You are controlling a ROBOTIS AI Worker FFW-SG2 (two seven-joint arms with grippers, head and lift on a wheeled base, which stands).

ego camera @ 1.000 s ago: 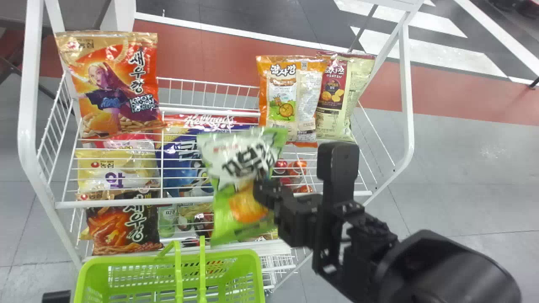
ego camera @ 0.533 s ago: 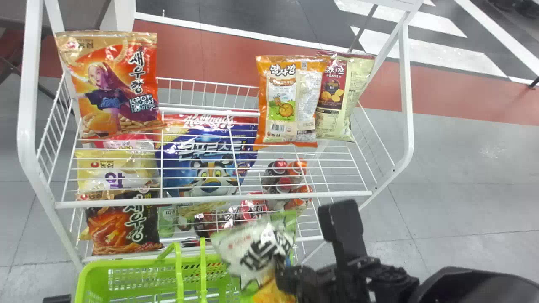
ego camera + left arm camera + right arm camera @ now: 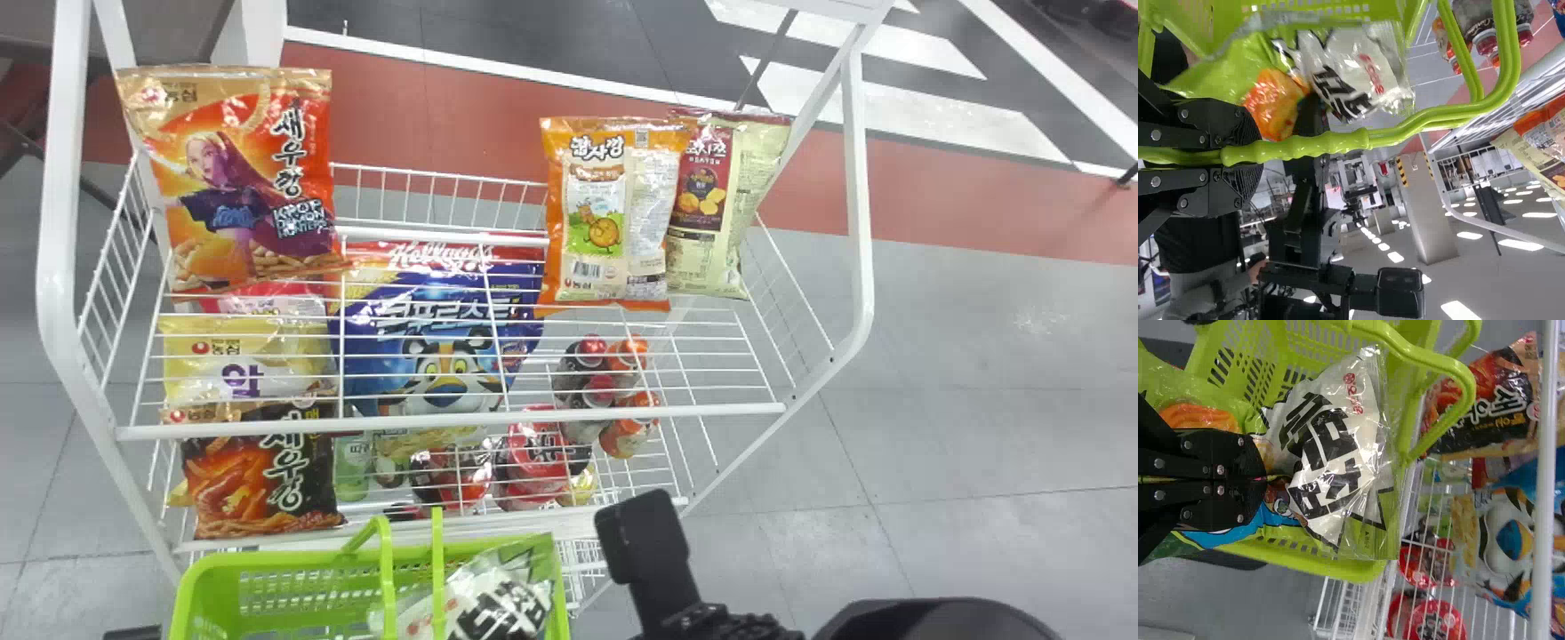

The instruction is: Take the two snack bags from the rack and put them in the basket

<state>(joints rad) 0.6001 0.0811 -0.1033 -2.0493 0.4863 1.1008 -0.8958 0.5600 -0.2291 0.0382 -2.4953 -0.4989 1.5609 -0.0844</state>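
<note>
Across most of the head view, white wire rack [image 3: 498,420]. At the bottom edge, left of centre, green basket [image 3: 293,561]. Coming in at the lower right, right arm [image 3: 933,618]. In the left wrist view, clamped on the basket handle [image 3: 1311,147], left gripper [image 3: 1253,155]. In the right wrist view, closed tight on the green-and-white snack bag [image 3: 1331,453], right gripper [image 3: 1266,479]. Head view again, bottom centre: that bag at the right end of the basket, behind a handle bar; hard to tell how deep, perhaps just inside the rim. Left of centre on the rack, blue cereal bag [image 3: 444,311]. Upper left, orange-red bag [image 3: 231,178]; upper right of centre, orange-and-white bag [image 3: 600,213], just beside maroon-and-cream bag [image 3: 702,213]. Lower left, yellow bag [image 3: 240,356] above black bag [image 3: 258,480]. Right of the cereal bag, smallest of all, red-capped bottles [image 3: 605,382]
</note>
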